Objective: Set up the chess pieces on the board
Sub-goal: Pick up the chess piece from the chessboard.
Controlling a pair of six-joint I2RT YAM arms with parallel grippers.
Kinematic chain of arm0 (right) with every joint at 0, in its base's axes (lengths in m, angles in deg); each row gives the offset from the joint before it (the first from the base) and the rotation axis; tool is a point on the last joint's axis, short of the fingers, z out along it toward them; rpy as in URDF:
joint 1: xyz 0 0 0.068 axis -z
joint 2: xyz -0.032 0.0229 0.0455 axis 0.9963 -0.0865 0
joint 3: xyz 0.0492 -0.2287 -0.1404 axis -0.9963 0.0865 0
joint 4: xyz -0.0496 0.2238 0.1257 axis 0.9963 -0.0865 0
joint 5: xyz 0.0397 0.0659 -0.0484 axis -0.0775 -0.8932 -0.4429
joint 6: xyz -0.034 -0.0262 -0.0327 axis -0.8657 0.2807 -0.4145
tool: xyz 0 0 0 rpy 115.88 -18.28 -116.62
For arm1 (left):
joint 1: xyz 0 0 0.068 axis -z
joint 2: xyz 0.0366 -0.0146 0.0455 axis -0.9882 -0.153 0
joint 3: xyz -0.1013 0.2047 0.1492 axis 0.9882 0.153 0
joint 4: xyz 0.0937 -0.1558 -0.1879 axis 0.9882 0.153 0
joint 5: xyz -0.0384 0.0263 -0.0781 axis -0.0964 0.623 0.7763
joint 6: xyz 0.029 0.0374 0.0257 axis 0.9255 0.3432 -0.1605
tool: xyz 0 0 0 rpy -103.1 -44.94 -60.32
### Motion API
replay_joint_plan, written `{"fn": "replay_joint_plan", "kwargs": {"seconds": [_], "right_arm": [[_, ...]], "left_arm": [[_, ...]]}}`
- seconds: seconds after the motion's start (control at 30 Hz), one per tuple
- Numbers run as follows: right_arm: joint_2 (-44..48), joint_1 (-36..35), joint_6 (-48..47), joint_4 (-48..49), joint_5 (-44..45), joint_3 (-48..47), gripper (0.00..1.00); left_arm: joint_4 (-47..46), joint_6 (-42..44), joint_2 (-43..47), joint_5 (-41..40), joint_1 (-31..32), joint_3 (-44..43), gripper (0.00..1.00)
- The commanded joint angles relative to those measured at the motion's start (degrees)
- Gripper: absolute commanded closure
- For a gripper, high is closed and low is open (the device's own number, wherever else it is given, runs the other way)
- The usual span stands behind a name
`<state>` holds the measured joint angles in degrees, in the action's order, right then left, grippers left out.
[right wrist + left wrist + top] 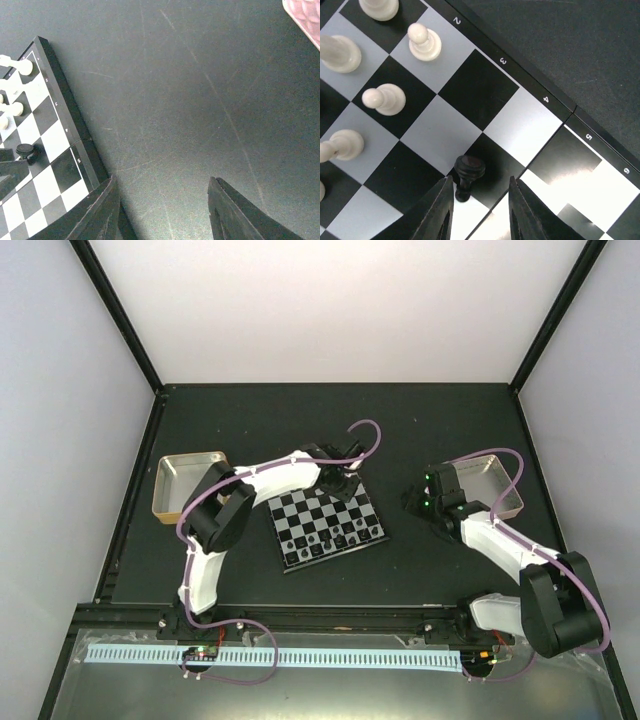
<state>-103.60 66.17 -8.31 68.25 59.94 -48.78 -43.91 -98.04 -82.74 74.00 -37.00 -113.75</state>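
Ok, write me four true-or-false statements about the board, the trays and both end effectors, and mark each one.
1. A black pawn stands on a dark square just off the left end effector. True.
2. The right end effector holds a white piece. False: its fingers are apart, with only bare table between them.
3. A metal tray sits on each side of the board: the left tray and the right tray. True.
4. The right end effector hovers over the middle of the board. False: it is over the table, beside the board's edge.
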Motion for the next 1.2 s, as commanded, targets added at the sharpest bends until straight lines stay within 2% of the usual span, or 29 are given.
{"fn": "replay_joint_plan", "kwargs": {"seconds": [0.0, 0.3, 0.7, 0.97, 1.17], "right_arm": [[-0.1, 0.3, -0.5, 1.4, -1.0, -1.3, 0.51], [0.1, 0.3, -0.6, 1.5, -1.3, -1.1, 0.53], [0.9, 0.3, -0.6, 1.8, -1.8, -1.0, 0.54], [3.8, -0.5, -4.5, 9.0, -10.8, 0.6, 0.53], [7.5, -5.0, -7.1, 17.8, -14.4, 1.4, 0.49]], "left_arm": [[-0.6, 1.9, -1.9, -1.3, -0.2, -3.6, 0.68], [-0.4, 3.6, -4.3, -4.4, -0.3, -5.5, 0.69], [0.4, 3.5, -4.4, -4.8, -0.3, -4.0, 0.92], [-6.8, -1.2, 9.8, 1.0, -0.3, 5.8, 0.93], [-13.0, -9.4, 23.3, 5.0, -0.4, 14.0, 0.92]]}}
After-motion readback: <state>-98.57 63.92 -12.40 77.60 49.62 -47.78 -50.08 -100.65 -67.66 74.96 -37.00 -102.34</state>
